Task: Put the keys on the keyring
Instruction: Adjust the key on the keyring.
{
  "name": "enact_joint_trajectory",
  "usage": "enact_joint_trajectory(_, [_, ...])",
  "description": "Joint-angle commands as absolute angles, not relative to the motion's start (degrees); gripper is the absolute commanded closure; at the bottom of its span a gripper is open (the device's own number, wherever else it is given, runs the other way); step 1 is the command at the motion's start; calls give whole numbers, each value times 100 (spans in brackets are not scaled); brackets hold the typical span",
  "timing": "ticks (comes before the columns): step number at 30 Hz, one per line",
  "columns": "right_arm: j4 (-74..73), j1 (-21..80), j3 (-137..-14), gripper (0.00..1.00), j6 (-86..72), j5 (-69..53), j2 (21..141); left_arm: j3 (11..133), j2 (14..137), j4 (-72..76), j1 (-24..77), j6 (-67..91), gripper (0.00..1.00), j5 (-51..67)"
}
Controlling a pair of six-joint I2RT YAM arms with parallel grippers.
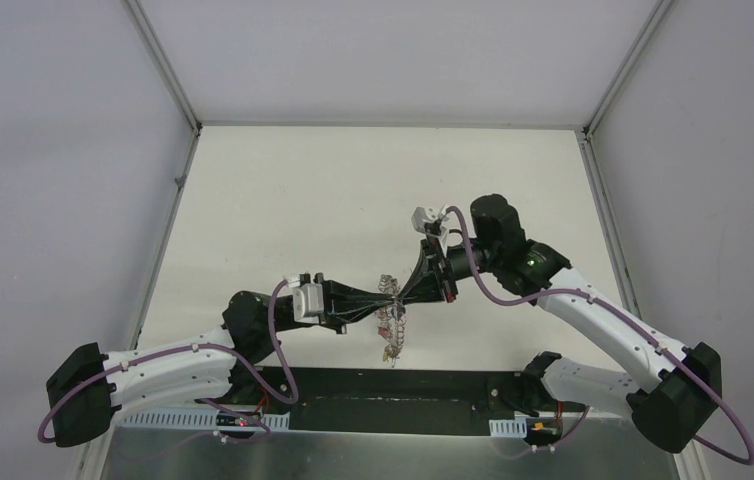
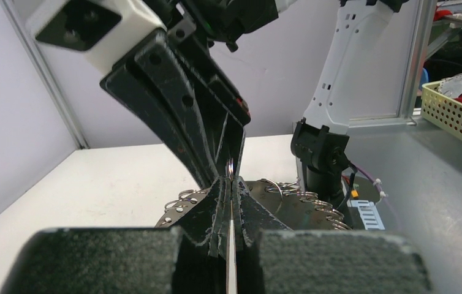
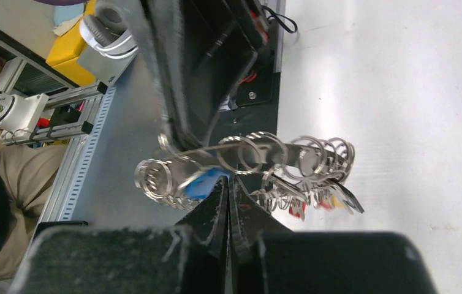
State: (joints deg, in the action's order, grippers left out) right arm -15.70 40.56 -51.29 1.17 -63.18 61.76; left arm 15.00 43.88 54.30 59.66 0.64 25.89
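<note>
L gripper [image 1: 383, 294] is shut, pinching the keyring [image 1: 390, 322]. R gripper [image 1: 403, 288] is shut too, tips right by a blue key [image 3: 207, 182], can't tell what it nips. Keyring's held off the white table [image 1: 293, 190] mid-way, long axis running toward the near edge. Grey walls [image 1: 53, 200] and table edges are well apart from the tips.

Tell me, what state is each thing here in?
left gripper, shut on the keyring.
right gripper, shut, tips beside the blue key.
keyring, held in the air between the two grippers.
blue key, at the ring; threaded or not, cannot tell.
</note>
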Motion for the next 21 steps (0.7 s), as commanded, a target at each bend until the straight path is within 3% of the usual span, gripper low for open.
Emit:
enact_joint_trajectory(1, [-1931,4104,-5150,100,438,-5914,6225,1604,4294,6216,6014,141,100,2589])
enact_joint_trajectory(2, [-1933,4104,-5158,98,451,-5893,6204,1595,4302,6221,6012,136,100,2573])
enact_joint_trajectory(6, [-1916,4097,-5027,62,616,-5524,5880,1473,4291,6160,6014,62,100,2287])
enact_joint_trajectory(11, [-1811,4096,-4675,32,722,-4685,5228,1671,4313,5095,6012,-188,100,1647])
enact_joint_trajectory(15, [-1838,4095,-4464,23,687,-4133,4936,2001,4578,4305,6012,-432,100,1254])
enact_joint_trajectory(21, [-1968,4087,-4298,20,503,-3157,4805,2157,5493,4927,6014,-643,100,1029])
